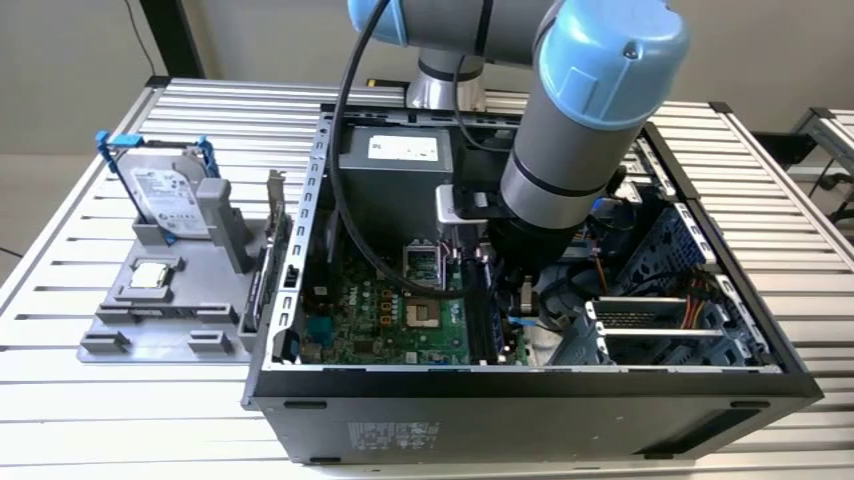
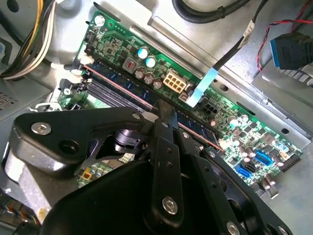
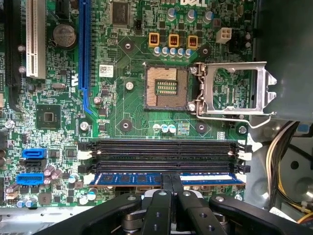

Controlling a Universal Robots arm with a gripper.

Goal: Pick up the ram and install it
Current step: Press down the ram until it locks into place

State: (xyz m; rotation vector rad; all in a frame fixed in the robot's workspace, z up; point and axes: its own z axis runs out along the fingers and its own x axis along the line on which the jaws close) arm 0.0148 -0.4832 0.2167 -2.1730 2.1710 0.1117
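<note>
On the slatted metal bench (image 1: 80, 400), at nine o'clock of the open black computer case (image 1: 534, 395) in the exterior view, stands a grey plastic parts holder (image 1: 160, 310) with a silver hard drive in a blue frame (image 1: 167, 200) upright in it and a small square silver processor chip (image 1: 150, 277) lying flat at six o'clock of the drive. My arm reaches down into the case over the green motherboard (image 1: 387, 315). In the first wrist view the open processor socket (image 3: 166, 87) sits mid-board with its metal retention frame (image 3: 234, 88) swung open at three o'clock of it, and three empty black memory slots (image 3: 164, 154) lie at six o'clock of the socket. The long, narrow bluish-green ram stick (image 3: 127, 179) lies along the next slot, just beside the empty ones. My black claw (image 3: 170, 182) is clenched on the ram's middle, its two fingers pressed close together on the stick's edge in both wrist views.
</note>
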